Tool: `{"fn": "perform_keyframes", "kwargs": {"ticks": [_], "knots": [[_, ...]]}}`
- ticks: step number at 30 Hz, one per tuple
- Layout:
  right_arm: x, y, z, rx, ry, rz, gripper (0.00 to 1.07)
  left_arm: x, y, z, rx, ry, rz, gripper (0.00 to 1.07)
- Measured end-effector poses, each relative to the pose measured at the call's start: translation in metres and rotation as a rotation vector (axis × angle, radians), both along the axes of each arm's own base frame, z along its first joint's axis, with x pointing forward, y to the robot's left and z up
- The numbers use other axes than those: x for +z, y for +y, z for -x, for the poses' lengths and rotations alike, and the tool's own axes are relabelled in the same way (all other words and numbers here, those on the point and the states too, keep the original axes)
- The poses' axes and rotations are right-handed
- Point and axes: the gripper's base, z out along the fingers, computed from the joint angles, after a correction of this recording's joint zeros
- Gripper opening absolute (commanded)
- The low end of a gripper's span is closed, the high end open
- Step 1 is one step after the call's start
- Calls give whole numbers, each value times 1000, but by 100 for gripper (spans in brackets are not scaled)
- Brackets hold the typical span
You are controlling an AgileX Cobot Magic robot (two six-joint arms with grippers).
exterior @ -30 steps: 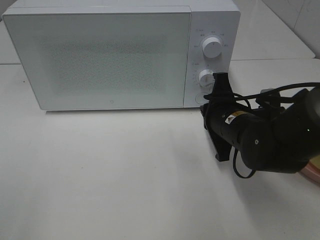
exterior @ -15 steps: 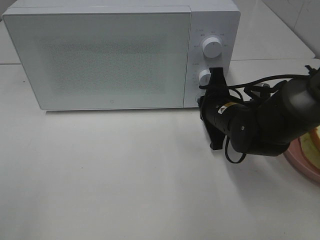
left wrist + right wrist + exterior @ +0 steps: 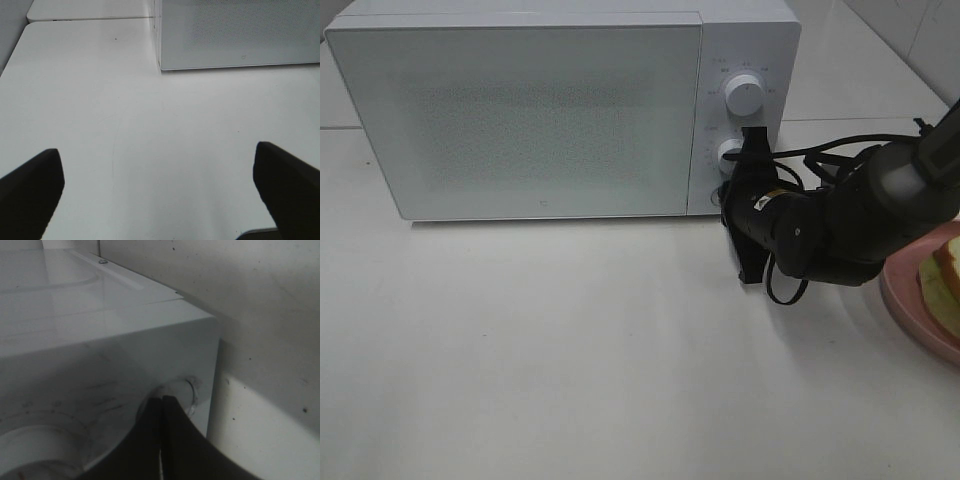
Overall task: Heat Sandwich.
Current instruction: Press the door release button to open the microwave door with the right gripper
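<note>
Nearest, the left gripper (image 3: 156, 152) is hovering over the white table (image 3: 570, 370), its two dark fingers (image 3: 35, 185) standing wide apart and gripping nothing. Farther in, at the right edge of the high view, the sandwich (image 3: 942, 285) is lying on a pink plate (image 3: 910, 322), both partly cut off by the frame. Just beside the plate, the right arm (image 3: 840, 225) is reaching toward the microwave (image 3: 540, 110). The right gripper (image 3: 162, 402), jaws pressed together, is touching a round button (image 3: 182, 390) on the control panel, below the lower knob (image 3: 730, 153) and the upper knob (image 3: 744, 95). The microwave door is sitting shut at the back.
</note>
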Motion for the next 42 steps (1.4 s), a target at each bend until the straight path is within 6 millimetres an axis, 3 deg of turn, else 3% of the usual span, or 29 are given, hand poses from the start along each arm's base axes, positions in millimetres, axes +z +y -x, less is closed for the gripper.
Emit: {"fn": "perform_keyframes", "kwargs": {"ticks": [22,42], "knots": [[1,1,-4,-21,-18,25,0,0,0,0,0,0,0,98],[-12,13,-16,-64,-57,45,0,0,0,0,0,0,0,98]]}}
